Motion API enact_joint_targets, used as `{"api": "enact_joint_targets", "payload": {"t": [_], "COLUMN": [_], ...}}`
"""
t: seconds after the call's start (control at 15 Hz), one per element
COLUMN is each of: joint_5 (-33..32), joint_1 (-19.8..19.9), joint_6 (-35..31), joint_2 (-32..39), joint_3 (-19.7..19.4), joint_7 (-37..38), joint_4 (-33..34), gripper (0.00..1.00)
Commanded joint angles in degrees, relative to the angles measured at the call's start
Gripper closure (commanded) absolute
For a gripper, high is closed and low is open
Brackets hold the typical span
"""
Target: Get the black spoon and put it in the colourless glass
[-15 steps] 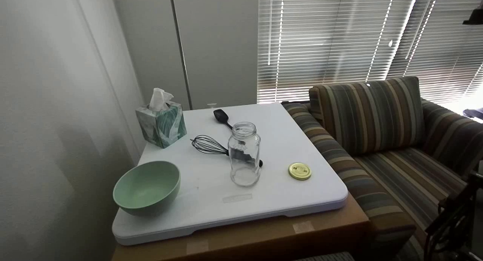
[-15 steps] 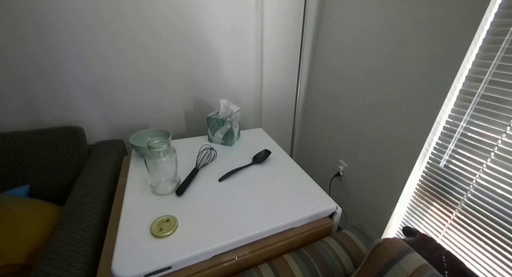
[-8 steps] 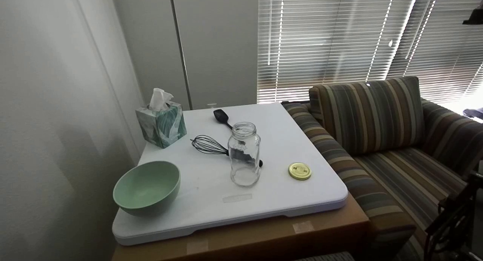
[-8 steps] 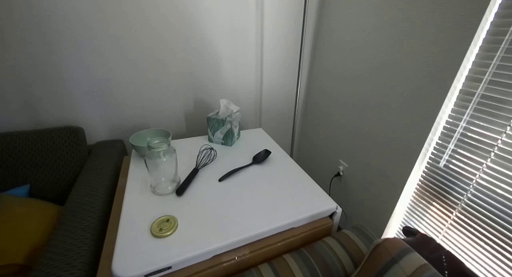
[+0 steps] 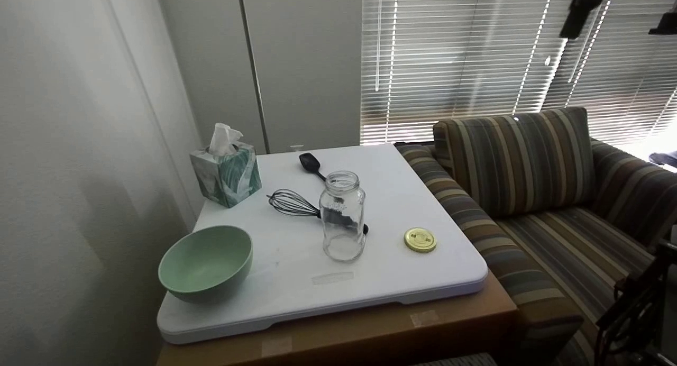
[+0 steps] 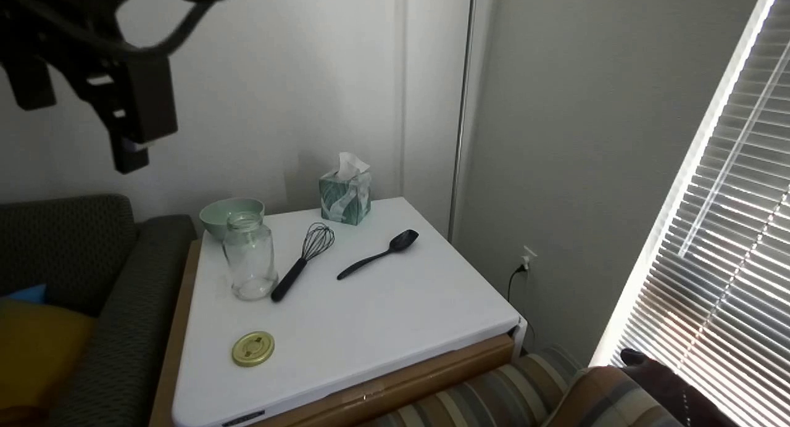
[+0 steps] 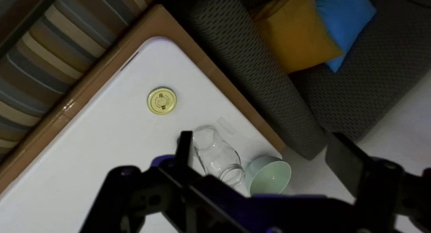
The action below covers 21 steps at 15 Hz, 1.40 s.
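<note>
The black spoon lies flat on the white table in both exterior views (image 5: 310, 163) (image 6: 403, 241). Part of its handle is behind the glass in an exterior view; it does not show in the wrist view. The colourless glass (image 5: 344, 244) stands upright, open and empty, and also shows in an exterior view (image 6: 252, 263) and the wrist view (image 7: 217, 154). My gripper (image 7: 262, 140) is open with nothing between its fingers, high above the table. It shows at the top left of an exterior view (image 6: 80, 134), and one dark finger shows at the top right of an exterior view (image 5: 575, 22).
A black-handled whisk (image 6: 302, 261) lies between glass and spoon. A gold lid (image 5: 420, 240) lies near one edge of the white table (image 5: 285, 297). A green bowl (image 5: 206, 260) and a tissue box (image 5: 227, 175) stand near the wall. Sofas (image 5: 476, 234) border the table.
The gripper has come into both exterior views, where it was not visible before. The spoon, glass and other objects have not moved.
</note>
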<state>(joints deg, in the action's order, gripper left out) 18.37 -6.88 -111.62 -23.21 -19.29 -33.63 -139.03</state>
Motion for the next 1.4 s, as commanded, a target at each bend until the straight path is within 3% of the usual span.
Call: {"api": "enact_joint_targets", "payload": {"t": [0.0, 0.13, 0.2, 0.53, 0.67, 0.8, 1.07, 1.33], "joint_5": [2.2, 1.3, 1.7, 1.6, 1.9, 3.8, 8.3, 17.0], "joint_1": [-0.3, 0.8, 2.4, 3.5, 3.7, 3.8, 3.7, 5.7], "joint_6": [-0.9, -3.1, -2.1, -2.3, -6.3, -14.8, -28.1, -25.8], "joint_2": [12.7, 17.8, 12.1, 13.5, 13.5, 16.2, 24.1, 32.1], "joint_3": [3.0, 5.8, 6.6, 8.3, 8.4, 9.0, 10.1, 13.4], "joint_7": [-8.1, -9.4, -7.1, -6.9, -7.3, -9.4, -13.4, -17.5], "joint_4": [8.4, 11.8, 7.4, 8.5, 6.9, 7.0, 10.9, 19.5], "gripper": [0.00, 0.00, 0.00, 0.00, 0.00, 0.00, 0.00, 0.00]}}
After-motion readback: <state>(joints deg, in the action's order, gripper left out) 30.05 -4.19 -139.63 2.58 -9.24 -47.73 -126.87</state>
